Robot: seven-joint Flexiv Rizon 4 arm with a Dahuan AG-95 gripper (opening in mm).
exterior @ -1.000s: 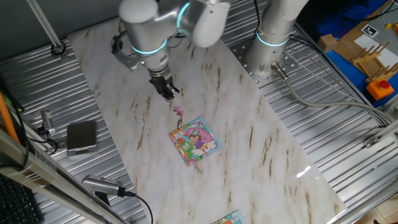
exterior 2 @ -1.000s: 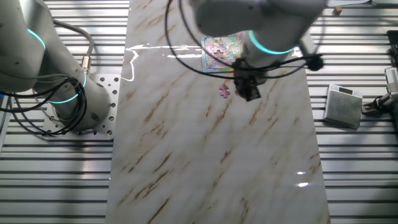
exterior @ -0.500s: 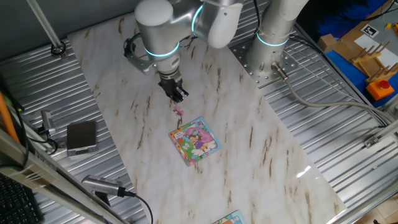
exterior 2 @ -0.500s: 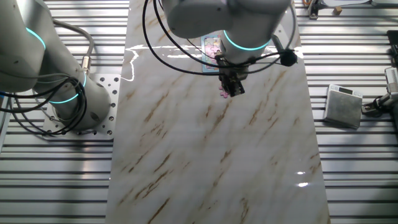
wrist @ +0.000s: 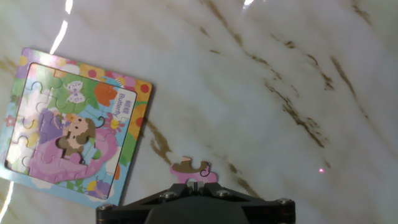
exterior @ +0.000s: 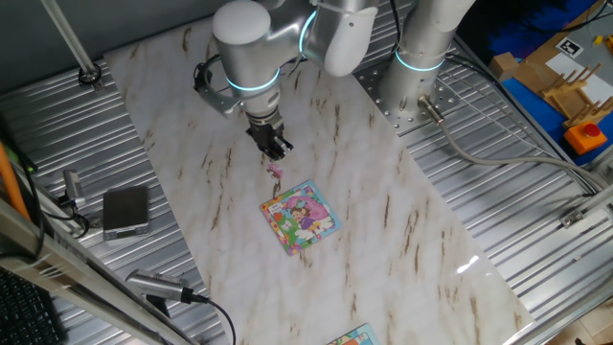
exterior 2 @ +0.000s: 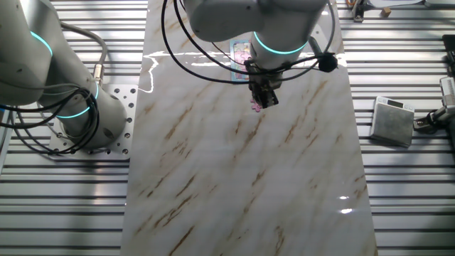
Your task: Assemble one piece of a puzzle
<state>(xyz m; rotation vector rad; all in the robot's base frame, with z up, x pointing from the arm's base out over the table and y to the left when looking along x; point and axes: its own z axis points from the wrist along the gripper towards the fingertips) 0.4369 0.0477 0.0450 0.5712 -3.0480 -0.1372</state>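
Gripper: your gripper [exterior: 278, 147] hangs just above the piece; its fingers are closed.
Piece: the piece [wrist: 193, 169] lies flat on the marble table [exterior: 383, 230], near the puzzle [wrist: 78, 127], apart from it.

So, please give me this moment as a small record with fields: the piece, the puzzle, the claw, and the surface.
piece: pink piece lies flat on the table, apart from the puzzle
puzzle: square cartoon board, flat, a gap visible in its pink middle
claw: claw above the piece, holds nothing; shut
surface: marble table
other: grey box beside the table
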